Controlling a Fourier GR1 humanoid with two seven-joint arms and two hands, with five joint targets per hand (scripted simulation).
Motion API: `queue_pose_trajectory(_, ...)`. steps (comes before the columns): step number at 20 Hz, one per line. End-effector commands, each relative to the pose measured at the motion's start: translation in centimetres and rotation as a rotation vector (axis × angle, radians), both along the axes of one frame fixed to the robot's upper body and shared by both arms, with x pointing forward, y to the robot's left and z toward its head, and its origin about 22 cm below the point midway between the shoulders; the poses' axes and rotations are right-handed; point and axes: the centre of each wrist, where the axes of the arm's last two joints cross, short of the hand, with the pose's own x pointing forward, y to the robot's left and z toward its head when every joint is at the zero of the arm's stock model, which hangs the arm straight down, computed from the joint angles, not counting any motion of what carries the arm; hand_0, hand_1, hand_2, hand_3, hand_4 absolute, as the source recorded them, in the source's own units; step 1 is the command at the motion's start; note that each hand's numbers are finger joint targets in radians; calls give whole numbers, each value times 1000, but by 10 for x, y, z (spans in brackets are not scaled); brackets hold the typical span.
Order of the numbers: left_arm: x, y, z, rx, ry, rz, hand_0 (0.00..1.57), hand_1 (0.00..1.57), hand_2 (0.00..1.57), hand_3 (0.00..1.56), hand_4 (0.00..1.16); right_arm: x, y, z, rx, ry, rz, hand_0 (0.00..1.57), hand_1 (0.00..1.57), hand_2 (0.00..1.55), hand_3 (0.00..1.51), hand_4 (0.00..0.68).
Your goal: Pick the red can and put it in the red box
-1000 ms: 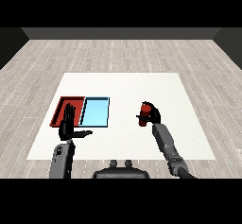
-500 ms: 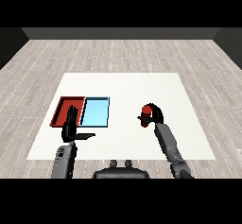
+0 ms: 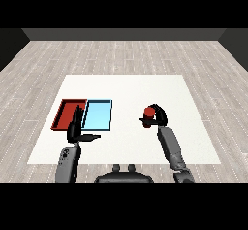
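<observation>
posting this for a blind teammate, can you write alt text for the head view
The robot's right hand is curled round a red can at the right of a white table. A red tray and a light blue tray lie side by side at the left, with the left hand open beside them.

A white table (image 3: pixel 126 86) stands on a floor (image 3: pixel 121 54) of pale grey wooden planks. Beyond the floor's far edge runs a dark wall (image 3: pixel 121 34).

Right robot hand (image 3: pixel 157 116) curled closed; left robot hand (image 3: pixel 76 128) straight-fingered (thumb out).
</observation>
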Motion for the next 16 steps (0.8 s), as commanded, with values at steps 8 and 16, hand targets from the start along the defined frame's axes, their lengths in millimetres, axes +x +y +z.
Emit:
queue_pose_trajectory(8, 30, -71, 7, -11, 66, -164, 0, 0, 0, 0, 0, 3, 23, 47, 12, -82, 16, 1422, 1422, 1438, 1417, 650)
queue_pose_trajectory(16, 26, -98, 2, -34, 66, -208, 0, 0, 0, 0, 0, -14, 66, 50, 38, -114, 38, 1410, 1410, 1436, 1418, 653)
